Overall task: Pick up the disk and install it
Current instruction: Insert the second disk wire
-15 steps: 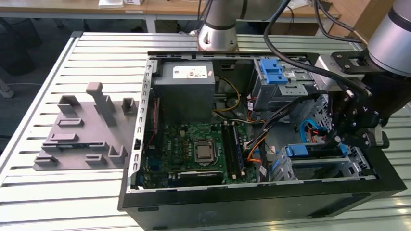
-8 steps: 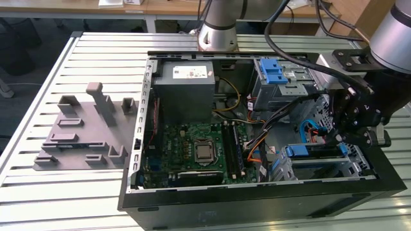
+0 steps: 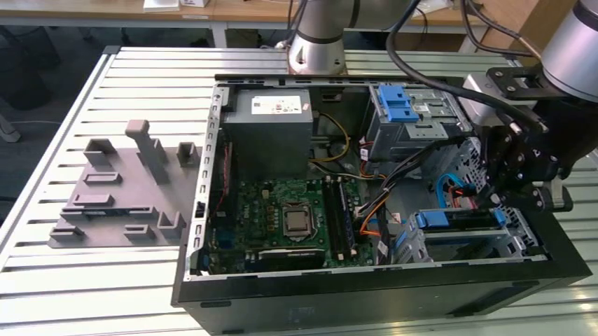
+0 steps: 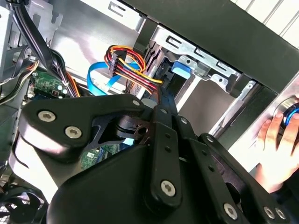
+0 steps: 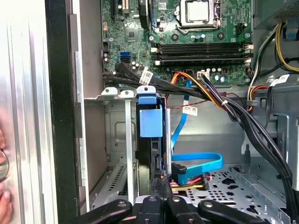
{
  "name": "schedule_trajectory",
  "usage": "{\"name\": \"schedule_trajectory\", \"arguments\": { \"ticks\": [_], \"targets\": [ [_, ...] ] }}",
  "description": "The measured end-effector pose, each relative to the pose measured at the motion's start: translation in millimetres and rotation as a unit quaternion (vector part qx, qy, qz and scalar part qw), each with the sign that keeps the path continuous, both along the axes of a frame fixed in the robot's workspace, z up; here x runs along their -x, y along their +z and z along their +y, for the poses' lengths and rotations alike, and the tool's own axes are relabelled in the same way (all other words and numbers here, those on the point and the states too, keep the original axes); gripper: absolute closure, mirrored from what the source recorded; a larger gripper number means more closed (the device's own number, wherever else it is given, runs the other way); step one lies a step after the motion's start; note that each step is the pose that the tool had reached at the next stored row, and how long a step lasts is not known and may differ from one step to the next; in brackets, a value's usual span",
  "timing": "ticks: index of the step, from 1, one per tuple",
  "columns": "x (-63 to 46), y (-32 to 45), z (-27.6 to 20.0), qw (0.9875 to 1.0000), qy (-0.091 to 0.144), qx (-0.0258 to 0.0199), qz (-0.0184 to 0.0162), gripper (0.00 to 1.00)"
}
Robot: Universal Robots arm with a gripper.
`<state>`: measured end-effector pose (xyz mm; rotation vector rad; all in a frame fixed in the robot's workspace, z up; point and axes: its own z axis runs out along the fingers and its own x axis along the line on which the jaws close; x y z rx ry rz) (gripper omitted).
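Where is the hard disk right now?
The disk sits in the drive cage at the computer case's corner on the exterior view's right, just below the gripper. In the first wrist view, it stands edge-on in that cage beside the blue cable.

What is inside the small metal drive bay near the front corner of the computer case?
The disk stands in the drive bay, its blue rail end showing, with the gripper at its edge. The bay walls and gripper cover its lower body, so its connectors cannot be seen.

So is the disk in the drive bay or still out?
In: the disk stands inside the bay, the tool at its edge.
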<state>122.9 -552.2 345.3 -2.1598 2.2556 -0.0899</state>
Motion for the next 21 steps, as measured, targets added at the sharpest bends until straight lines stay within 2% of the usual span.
{"name": "schedule_trajectory", "arguments": {
  "ticks": [11, 21],
  "targets": [
    [0.0, 7.6, 0.0, 1.0000, 0.000, 0.0001, 0.0007, 0.89],
    [0.8, 18.6, 0.0, 1.0000, 0.000, 0.0000, 0.0009, 0.89]
  ]
}}
